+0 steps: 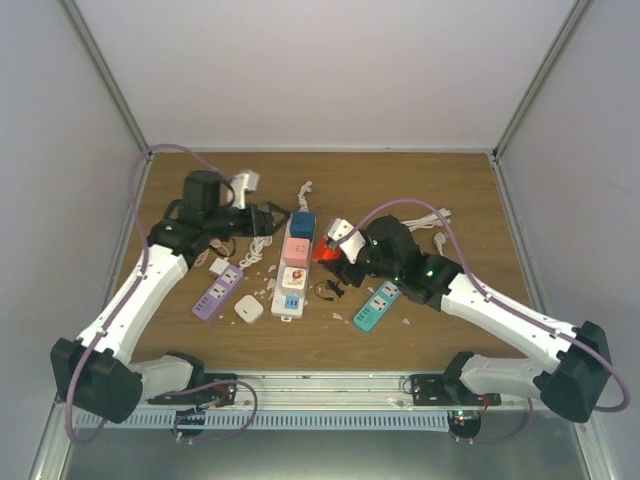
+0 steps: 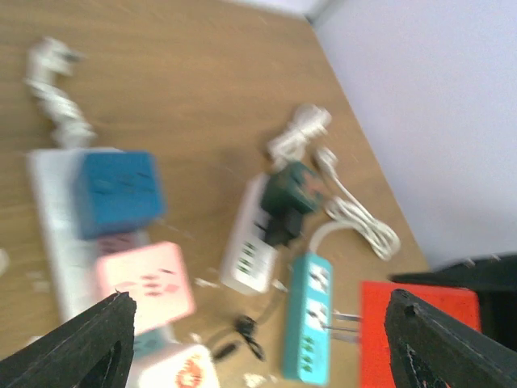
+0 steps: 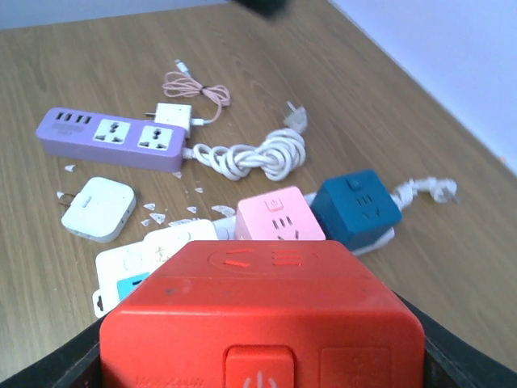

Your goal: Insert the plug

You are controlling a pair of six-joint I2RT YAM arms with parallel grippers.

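My right gripper (image 1: 345, 252) is shut on a red cube plug (image 1: 324, 249) and holds it in the air just right of the long white power strip (image 1: 283, 303). That strip carries a blue cube (image 1: 303, 224), a pink cube (image 1: 296, 250) and a white cube (image 1: 292, 280). In the right wrist view the red cube (image 3: 258, 315) fills the bottom, with the pink cube (image 3: 279, 218) and blue cube (image 3: 355, 206) beyond it. My left gripper (image 1: 270, 218) is open and empty by the blue cube. The blurred left wrist view shows the red cube (image 2: 412, 331) with metal prongs (image 2: 347, 323) pointing left.
A teal strip (image 1: 377, 306) lies front right and a purple strip (image 1: 218, 292) front left, with a white adapter (image 1: 248, 310) beside it. A coiled white cable (image 3: 258, 158) lies behind the purple strip. A second white strip holding a dark green plug (image 2: 292, 194) lies further right.
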